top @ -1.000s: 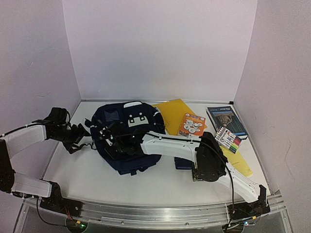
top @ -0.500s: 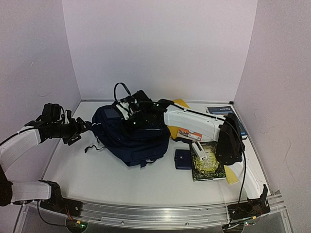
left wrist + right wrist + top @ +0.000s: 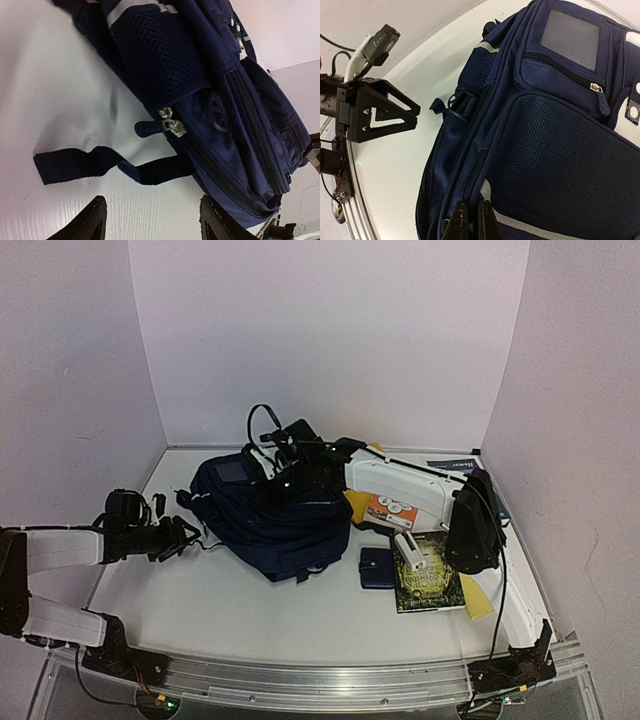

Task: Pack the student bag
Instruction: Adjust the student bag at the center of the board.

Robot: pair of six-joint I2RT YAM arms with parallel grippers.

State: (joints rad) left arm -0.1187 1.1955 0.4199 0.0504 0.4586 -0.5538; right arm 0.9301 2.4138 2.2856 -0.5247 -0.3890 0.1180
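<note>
Student bag (image 3: 285, 525) at the centre of the counter (image 3: 200, 610), apparently zipped, packing not begun.
Right end effector (image 3: 470, 222) clenched on its top edge; left end effector (image 3: 152, 200) spread, empty, facing the zipper pull (image 3: 172, 127) — book (image 3: 428, 578) and wallet (image 3: 377, 568) lie outside.

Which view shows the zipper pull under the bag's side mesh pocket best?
Left wrist: the zipper pull sits close and sharp, mid-frame. Top external shows the student bag, the pull too small; right wrist shows mostly its front.
</note>
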